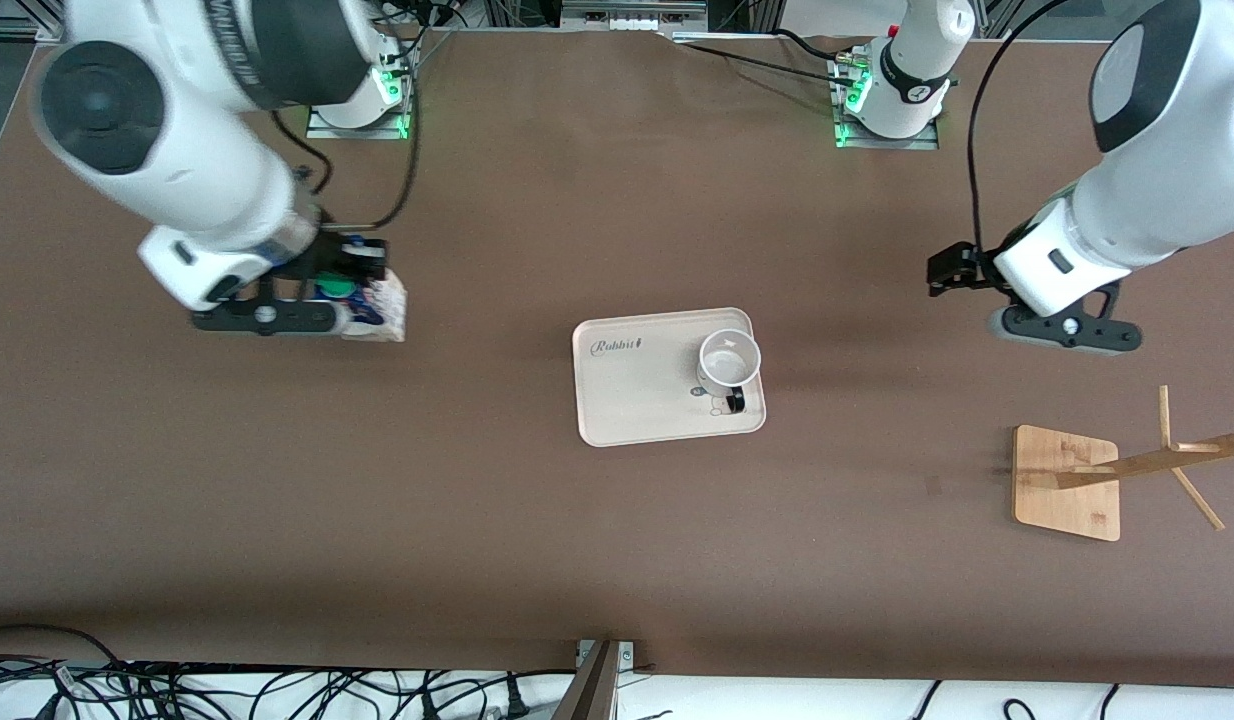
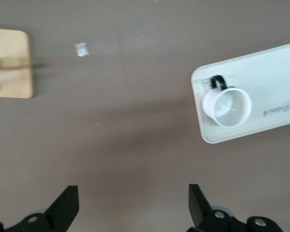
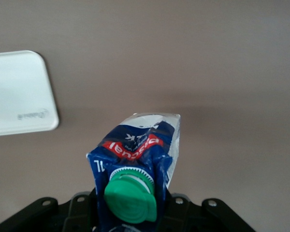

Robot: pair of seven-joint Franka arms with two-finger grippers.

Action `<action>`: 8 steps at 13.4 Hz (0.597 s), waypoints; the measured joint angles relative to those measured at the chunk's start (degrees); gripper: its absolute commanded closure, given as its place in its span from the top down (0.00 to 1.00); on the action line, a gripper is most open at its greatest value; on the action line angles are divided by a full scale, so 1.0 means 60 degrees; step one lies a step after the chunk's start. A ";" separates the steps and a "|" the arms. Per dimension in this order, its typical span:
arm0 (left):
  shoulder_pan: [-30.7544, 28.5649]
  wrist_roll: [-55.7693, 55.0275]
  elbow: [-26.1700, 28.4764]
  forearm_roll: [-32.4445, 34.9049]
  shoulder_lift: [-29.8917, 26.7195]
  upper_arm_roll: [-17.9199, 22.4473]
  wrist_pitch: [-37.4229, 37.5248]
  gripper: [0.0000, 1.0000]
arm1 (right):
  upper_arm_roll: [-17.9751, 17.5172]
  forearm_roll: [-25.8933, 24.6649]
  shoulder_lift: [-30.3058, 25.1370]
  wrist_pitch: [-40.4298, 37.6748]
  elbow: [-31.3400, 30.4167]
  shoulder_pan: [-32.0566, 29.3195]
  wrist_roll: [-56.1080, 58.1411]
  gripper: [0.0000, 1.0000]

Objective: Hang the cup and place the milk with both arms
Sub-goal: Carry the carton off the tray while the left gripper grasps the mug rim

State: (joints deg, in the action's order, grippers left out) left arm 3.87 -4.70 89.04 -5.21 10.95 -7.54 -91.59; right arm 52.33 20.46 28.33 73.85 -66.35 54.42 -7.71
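The milk (image 1: 379, 306) is a blue and white carton with a green cap, and my right gripper (image 1: 329, 303) is shut on its top. It is over bare table at the right arm's end, apart from the tray. In the right wrist view the milk (image 3: 137, 145) fills the space between the fingers, cap toward the camera. The white cup (image 1: 729, 362) stands upright on the tray (image 1: 627, 405), its black handle toward the front camera. My left gripper (image 1: 1067, 330) hangs open and empty over the table at the left arm's end, with the cup (image 2: 227, 106) some way off.
A wooden cup rack with a square base (image 1: 1067, 482) and slanted pegs (image 1: 1172, 455) stands at the left arm's end, nearer the front camera than my left gripper. Its base (image 2: 9, 63) shows in the left wrist view. Cables lie along the table's front edge.
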 measured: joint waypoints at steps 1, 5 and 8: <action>0.0156 -0.0565 0.0023 -0.0390 0.0186 -0.0002 -0.0086 1.00 | 0.0190 -0.0002 -0.0009 -0.0191 -0.0094 -0.0272 0.0457 0.39; 0.1362 -0.3500 0.0390 -0.0809 0.1039 -0.0055 -0.1561 1.00 | 0.0243 -0.0002 0.0054 0.0041 -0.1131 -0.1385 0.1963 0.39; 0.2293 -0.4675 0.0825 -0.0811 0.1553 -0.0146 -0.2752 1.00 | 0.0231 -0.0002 0.0135 0.1099 -0.2371 -0.1507 0.2636 0.39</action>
State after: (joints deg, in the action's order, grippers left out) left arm 17.62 -32.75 93.99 -10.07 20.27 -8.42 -108.10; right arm 53.71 20.45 29.13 80.45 -80.57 45.37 8.11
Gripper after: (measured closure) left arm 0.000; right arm 0.608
